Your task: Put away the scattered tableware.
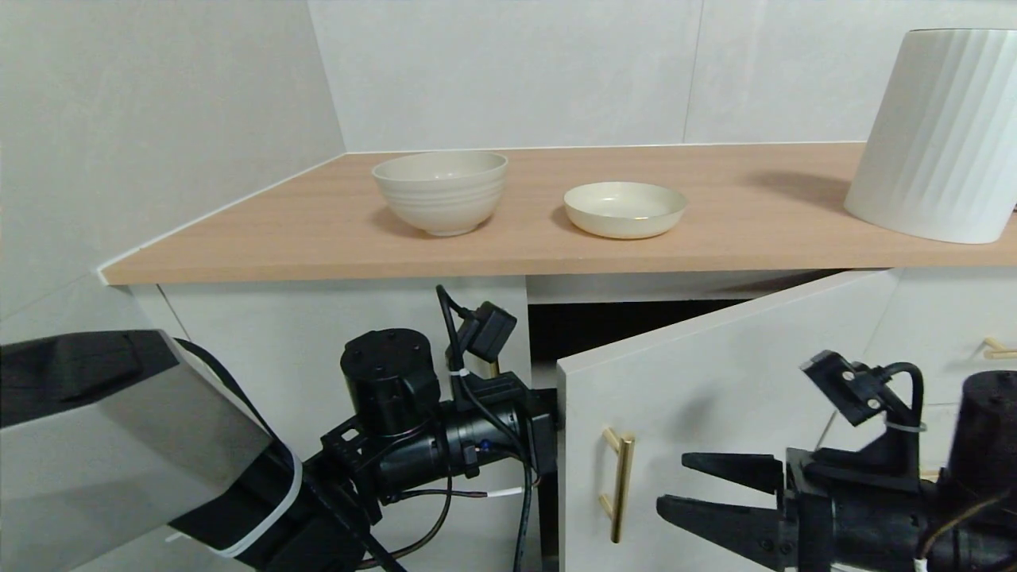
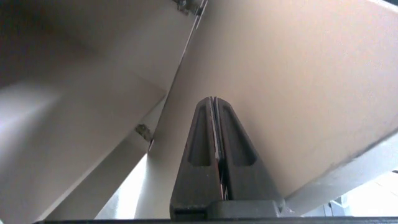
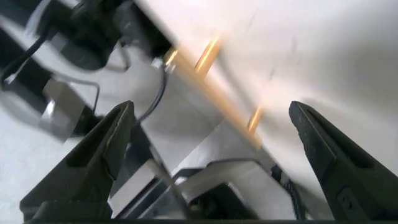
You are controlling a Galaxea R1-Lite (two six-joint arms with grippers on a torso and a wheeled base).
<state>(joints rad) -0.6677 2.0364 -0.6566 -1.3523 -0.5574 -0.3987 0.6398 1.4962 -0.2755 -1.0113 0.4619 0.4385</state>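
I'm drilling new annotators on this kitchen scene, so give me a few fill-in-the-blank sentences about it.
1. The cabinet door with the gold handle stands partly ___.
2. The right gripper, near that handle, is ___.
3. The left gripper is ___.
4. On the countertop, the deep bowl stands to the ___ of the shallow dish.
Missing words: open; open; shut; left.

You are looking at a tabletop [image 1: 755,230] that is showing a matt, wood-grain surface. The bowl [image 1: 441,191] is wearing a smooth cream glaze over ribbed sides, and the shallow dish [image 1: 625,208] is gleaming a little glossier. The cabinet door [image 1: 715,381] is presenting a smooth, matt white face, while its handle [image 1: 620,485] is shining like brass-coloured metal. The fingers [image 3: 93,155] are looking like matt black plastic.
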